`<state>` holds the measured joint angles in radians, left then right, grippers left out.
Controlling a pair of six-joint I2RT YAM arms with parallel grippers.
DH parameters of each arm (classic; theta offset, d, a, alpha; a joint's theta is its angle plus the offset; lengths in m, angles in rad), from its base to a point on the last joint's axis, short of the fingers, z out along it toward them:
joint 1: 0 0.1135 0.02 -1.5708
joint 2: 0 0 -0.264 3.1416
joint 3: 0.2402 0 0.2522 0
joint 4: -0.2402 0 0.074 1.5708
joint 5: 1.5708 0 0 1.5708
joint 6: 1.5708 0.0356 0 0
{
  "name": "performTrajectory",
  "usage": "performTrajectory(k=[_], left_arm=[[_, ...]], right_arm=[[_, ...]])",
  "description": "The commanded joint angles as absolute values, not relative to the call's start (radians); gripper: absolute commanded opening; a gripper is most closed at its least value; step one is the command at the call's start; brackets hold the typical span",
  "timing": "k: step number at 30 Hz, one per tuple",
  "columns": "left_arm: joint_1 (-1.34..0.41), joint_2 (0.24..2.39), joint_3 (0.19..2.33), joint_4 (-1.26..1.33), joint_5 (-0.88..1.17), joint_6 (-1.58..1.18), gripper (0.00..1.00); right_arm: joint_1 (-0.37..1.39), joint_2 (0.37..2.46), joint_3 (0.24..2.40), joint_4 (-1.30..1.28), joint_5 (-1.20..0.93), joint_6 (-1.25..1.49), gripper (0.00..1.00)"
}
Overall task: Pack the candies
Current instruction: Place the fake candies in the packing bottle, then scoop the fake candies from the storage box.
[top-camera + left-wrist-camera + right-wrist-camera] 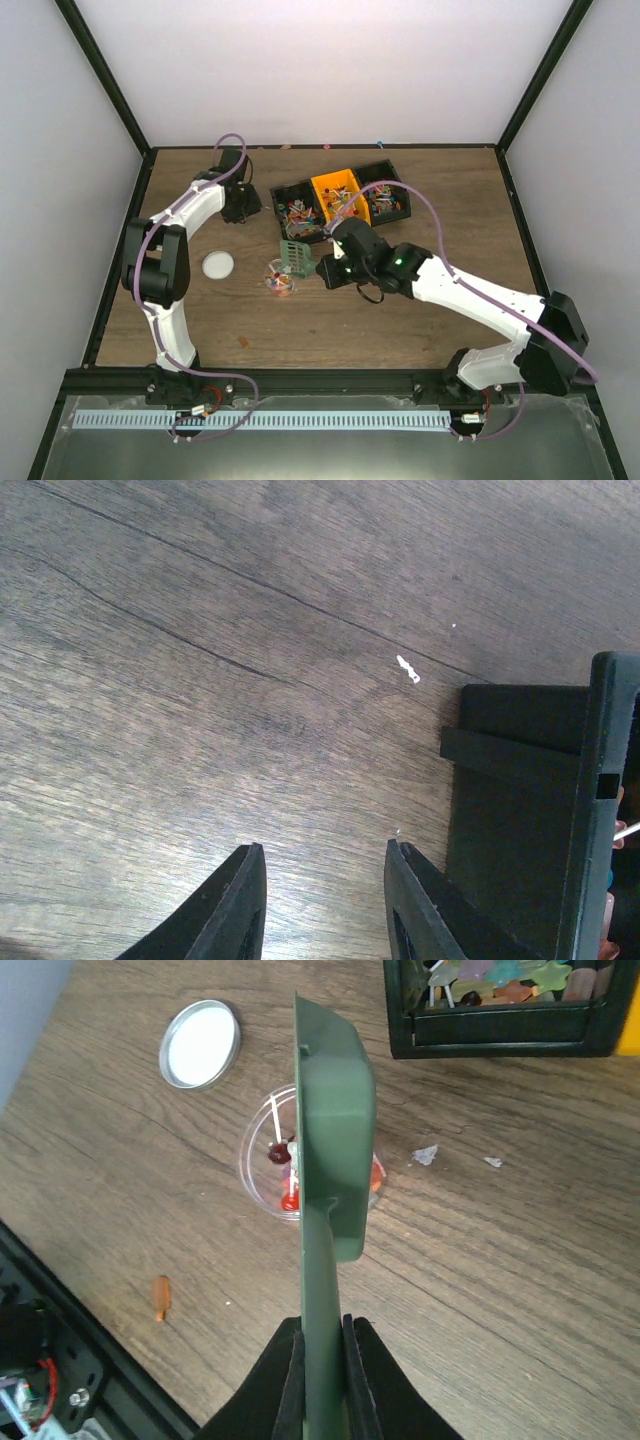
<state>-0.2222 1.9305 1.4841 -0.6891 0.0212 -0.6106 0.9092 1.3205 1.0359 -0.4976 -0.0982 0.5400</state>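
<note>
While the right gripper (322, 1360) clamps the scoop (335, 1110), tipped on edge over the jar (255, 1165) of candies (278, 1153), the left gripper (325, 900) hangs beside a bin (520, 810), jaws apart, empty.

Robotics lab cell: white walls (330, 70), black frame posts (106, 75), wood-grain tabletop (330, 330), left arm (165, 260) and right arm (470, 290) bolted down.

White-shelled, black-jointed left arm (188, 208) and right arm (470, 290) are carrying looping purple cables (232, 136); a green light (399, 262) is glowing on the right.
</note>
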Motion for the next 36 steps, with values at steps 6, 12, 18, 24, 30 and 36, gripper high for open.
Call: performTrajectory(k=[6,12,18,24,30,36], left_arm=[[-0.216,1.927,1.506,-0.689,0.043,-0.628,0.36],[-0.220,1.935,1.522,-0.683,0.064,-0.618,0.36],[-0.253,1.963,1.597,-0.706,0.013,-0.611,0.41],[-0.281,2.051,1.757,-0.737,-0.010,-0.580,0.44],[-0.284,2.177,1.956,-0.823,-0.077,-0.580,0.47],[-0.304,2.266,2.075,-0.899,-0.116,-0.593,0.39]], right_arm=[[1.031,1.415,1.233,-0.714,0.191,0.453,0.01],[1.020,1.349,1.242,-0.663,0.197,0.539,0.01],[0.842,1.289,1.230,-0.587,0.045,0.741,0.01],[0.654,1.320,1.178,-0.418,-0.183,1.063,0.01],[0.634,1.474,1.174,-0.253,-0.316,1.386,0.01],[0.635,1.593,1.259,-0.346,-0.309,1.524,0.01]])
